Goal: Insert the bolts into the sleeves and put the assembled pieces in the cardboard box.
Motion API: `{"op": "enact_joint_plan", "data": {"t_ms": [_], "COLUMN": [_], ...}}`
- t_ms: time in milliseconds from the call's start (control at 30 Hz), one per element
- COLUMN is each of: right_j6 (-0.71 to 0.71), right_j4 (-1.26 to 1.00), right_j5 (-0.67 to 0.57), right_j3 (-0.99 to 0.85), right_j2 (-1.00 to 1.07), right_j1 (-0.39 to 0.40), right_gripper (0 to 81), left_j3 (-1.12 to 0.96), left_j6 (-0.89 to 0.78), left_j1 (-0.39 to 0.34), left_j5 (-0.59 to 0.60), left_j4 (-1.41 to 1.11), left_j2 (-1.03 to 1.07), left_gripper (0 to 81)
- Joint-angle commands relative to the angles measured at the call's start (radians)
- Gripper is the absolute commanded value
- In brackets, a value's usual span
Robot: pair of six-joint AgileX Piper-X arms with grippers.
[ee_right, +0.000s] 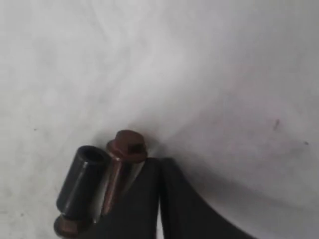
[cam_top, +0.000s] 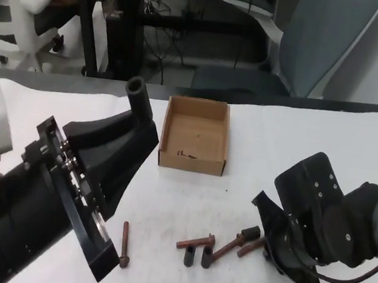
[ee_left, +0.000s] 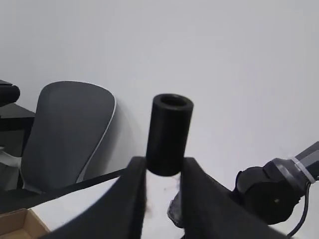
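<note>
My left gripper is raised above the bench, shut on an upright black sleeve; the high view shows that sleeve left of the cardboard box. My right gripper is down at the cloth with its fingers together and nothing between them. Just beside it lie a brown bolt and a black sleeve. In the high view the right gripper is at the right end of a cluster of bolts and sleeves.
One bolt lies apart near the left arm's base. A small brown piece lies inside the box. White cloth covers the bench. Chairs stand beyond the far edge.
</note>
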Motion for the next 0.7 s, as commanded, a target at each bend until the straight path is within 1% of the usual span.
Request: {"op": "enact_joint_plan", "data": {"t_ms": [0,67,133,200,233,333,500,667], "right_j6": [-0.001,-0.043,-0.035,-0.001,0.018,0.029,0.017,-0.001], "right_j4": [-0.074,-0.120,-0.131,-0.115,-0.108,-0.102,-0.133,-0.138], "right_j5": [-0.024,-0.060,-0.075,-0.075,-0.070,-0.038,-0.037,-0.011], "right_j3": [0.001,0.001,-0.001,-0.005,-0.007,-0.007,-0.007,-0.009], "right_j2": [0.029,0.029,0.029,0.029,0.029,0.029,0.029,0.033], "right_j1": [0.001,0.001,0.001,0.001,0.001,0.001,0.001,-0.026], "right_gripper": [1.7,11.5,29.5,44.1,45.6,45.6,45.6,45.6], "left_j3": [-0.001,0.001,0.001,0.005,0.006,0.009,0.009,0.009], "left_j6": [0.000,0.000,0.000,0.000,0.000,0.000,0.000,0.000], "left_j1": [-0.005,-0.005,-0.005,-0.005,-0.005,-0.005,-0.005,-0.005], "left_j5": [0.014,0.014,0.013,0.013,0.013,0.013,0.015,0.051], "left_j4": [0.022,0.043,0.060,0.061,0.061,0.061,0.061,0.061], "left_j2": [-0.009,-0.009,-0.009,-0.009,-0.009,-0.014,-0.017,-0.017], "left_gripper": [1.8,1.8,1.8,1.8,1.8,1.8,1.8,1.8]}}
